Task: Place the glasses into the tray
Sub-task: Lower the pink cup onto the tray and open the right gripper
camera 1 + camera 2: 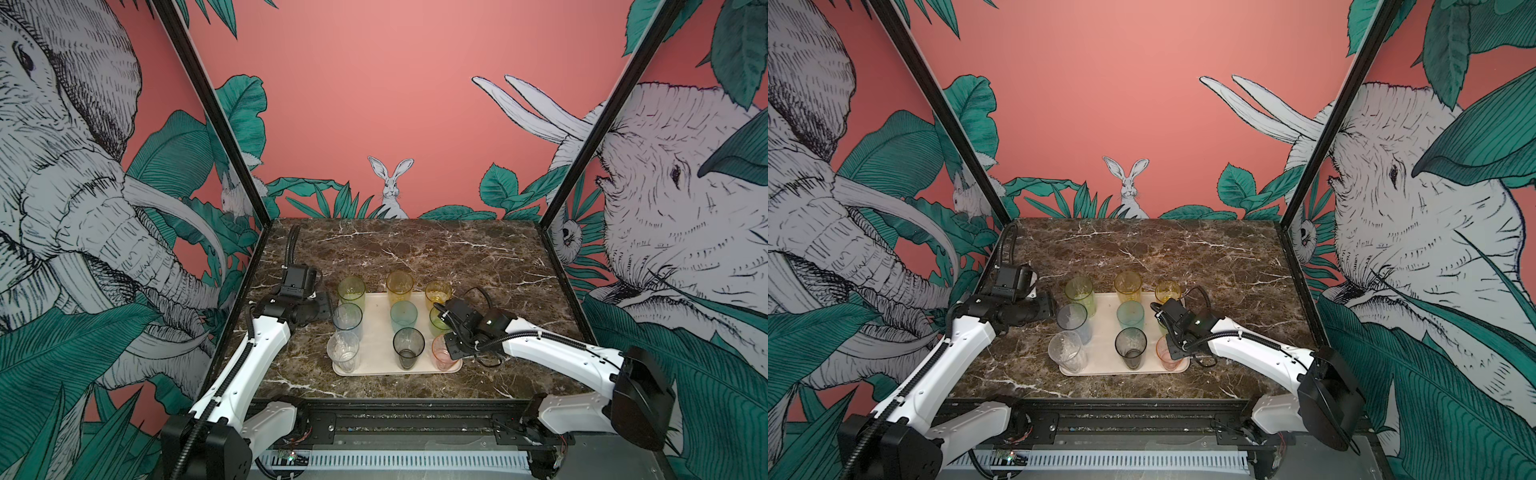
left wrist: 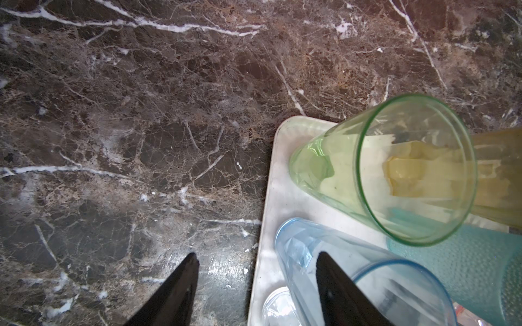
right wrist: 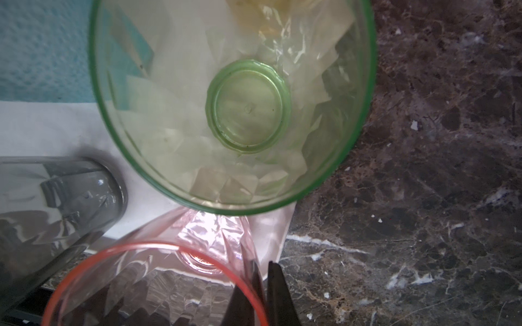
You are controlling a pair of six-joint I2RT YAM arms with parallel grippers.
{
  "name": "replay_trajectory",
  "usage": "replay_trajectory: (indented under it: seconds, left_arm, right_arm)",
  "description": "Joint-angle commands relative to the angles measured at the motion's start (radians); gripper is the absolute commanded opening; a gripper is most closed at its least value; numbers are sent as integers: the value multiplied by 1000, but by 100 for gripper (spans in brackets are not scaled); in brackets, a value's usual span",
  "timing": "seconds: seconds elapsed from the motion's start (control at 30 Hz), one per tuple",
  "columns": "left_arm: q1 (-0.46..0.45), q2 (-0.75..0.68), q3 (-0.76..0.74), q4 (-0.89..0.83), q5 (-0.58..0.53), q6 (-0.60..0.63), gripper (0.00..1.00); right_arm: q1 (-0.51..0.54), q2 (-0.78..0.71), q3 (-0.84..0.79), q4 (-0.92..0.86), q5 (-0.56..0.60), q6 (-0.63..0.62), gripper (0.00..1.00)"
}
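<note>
All nine glasses (image 1: 403, 316) upright in tray (image 1: 376, 332), three rows. Near right corner: pink glass (image 1: 441, 355), wall pinched by clamped right end effector (image 3: 261, 285). Judged: final placement; next, release, lift clear without nudging neighbours. Opposite, left end effector (image 2: 257, 254) wide, empty, over desk (image 1: 415, 249) beside tray.

**A:** Where are the cams on this rig?

**B:** Two sit side by side, high over the near edge of the table (image 1: 415, 249), tilted down toward the back wall (image 1: 395, 104). So both top views catch the whole tray (image 1: 376, 332), near identically. Left wrist cam looks down from close over the tray's left edge. Right wrist cam is even closer, over its right edge, staring into a green glass (image 3: 248, 110) beside a pink glass (image 3: 158, 282). Both wrist views share the teal glass (image 2: 466, 268) mid-tray.
</note>
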Motion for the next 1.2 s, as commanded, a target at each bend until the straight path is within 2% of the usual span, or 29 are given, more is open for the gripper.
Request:
replay_trajectory:
  seconds: [0.0,0.13,0.2,0.43,0.6,0.9,1.17]
  left_arm:
    - [6,-4,1,-4,2,-1,68]
    - [6,-5,4,-9,1,0,68]
    - [6,-5,7,-11,0,2,68]
    - [6,-3,14,-13,-3,6,68]
    - [6,-8,20,-20,-8,6,68]
    - [6,-20,29,-29,-13,8,68]
    - [6,-25,36,-35,-22,11,68]
  right_arm:
    - [5,9,29,-17,24,18,0]
    - [4,10,32,-22,24,19,2]
    - [5,10,33,-22,30,20,9]
    - [5,9,49,-37,31,17,22]
    - [5,-5,54,-38,24,16,38]
    - [5,-62,64,-37,23,-7,57]
    - [5,-138,90,-64,49,-64,62]
